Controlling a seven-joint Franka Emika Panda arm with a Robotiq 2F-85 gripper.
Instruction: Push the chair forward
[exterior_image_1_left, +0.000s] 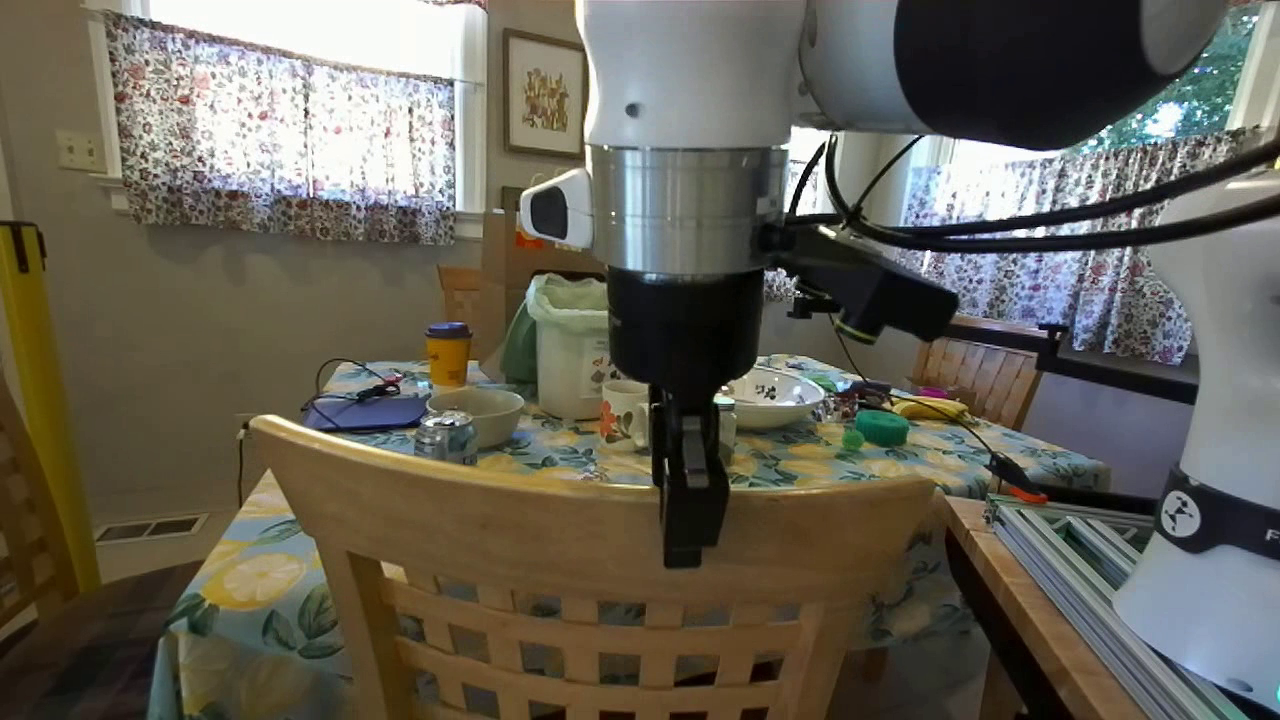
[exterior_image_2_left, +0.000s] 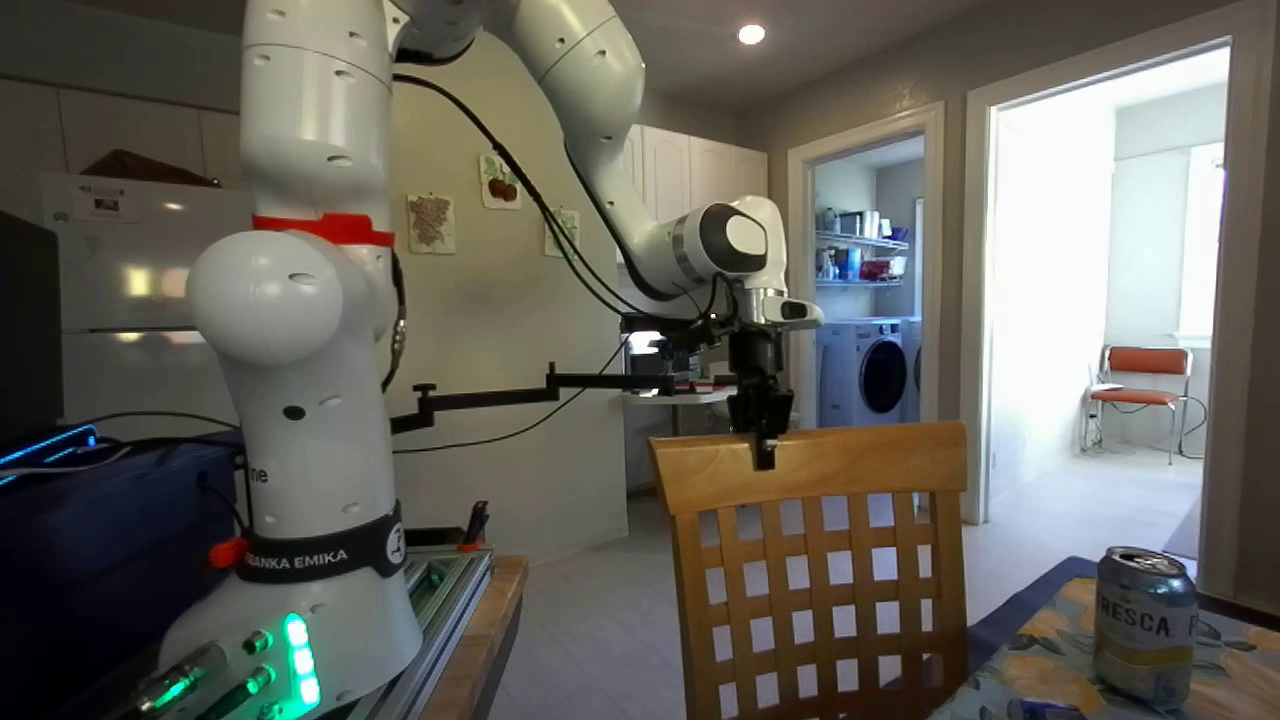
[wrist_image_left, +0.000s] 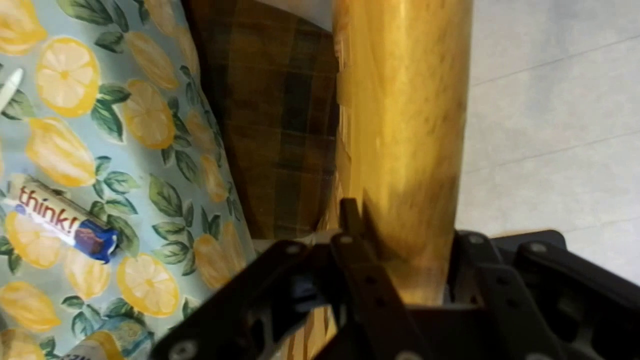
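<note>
Between the hand's 2 fingers, the chair's rail.

A table covered by a pale blue, lemon-printed cloth holds a silver Fresca can, a pale bowl, a flowered mug, a lined white bin, a wide patterned bowl and an orange-yellow cup with a dark lid. A wrapped think! bar lies flat.
</note>
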